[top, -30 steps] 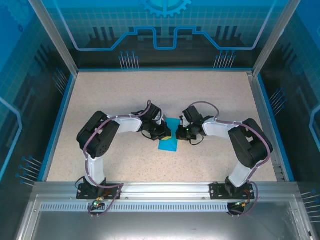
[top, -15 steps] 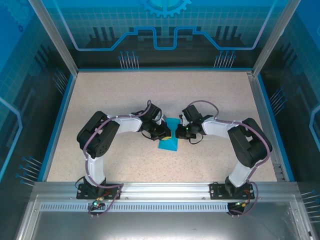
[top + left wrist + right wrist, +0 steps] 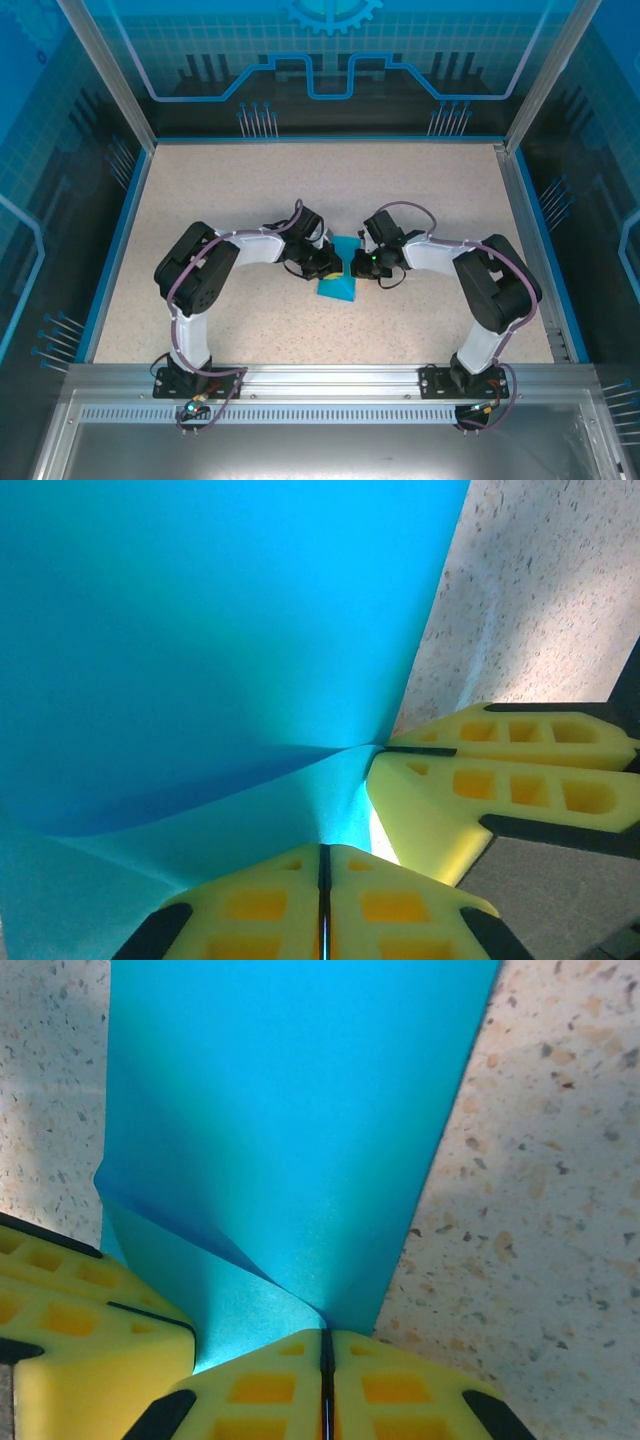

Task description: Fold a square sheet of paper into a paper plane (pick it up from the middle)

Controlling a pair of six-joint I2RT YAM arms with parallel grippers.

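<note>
Little has changed over the last second. In the top view the left hand (image 3: 325,266) and the right hand (image 3: 357,265) remain tip to tip at the middle of the counter (image 3: 240,190). The right arm's elbow has crept slightly inward. The near part of the square sheet of paper (image 3: 336,287), poking out below the hands, looks a touch narrower and more pointed than it did.

Both hands stay clenched on the sheet. In the left wrist view the left hand's yellow fingers (image 3: 270,905) are pressed together with the turquoise paper running down to their seam, and the right hand's tips bite the paper's edge just to the right. In the right wrist view the right hand's fingers (image 3: 400,1390) are shut, and a folded flap of the sheet comes to a point exactly at their seam.

The sheet lies between the two hands and extends away from them, its far part over the speckled counter. Whether that part rests on the surface or floats above it I cannot tell.

The near stillness suggests a crease is being held or drawn tight rather than a new fold begun. The paper is a partly folded shape with no dart form yet, so most of the folding probably remains.
</note>
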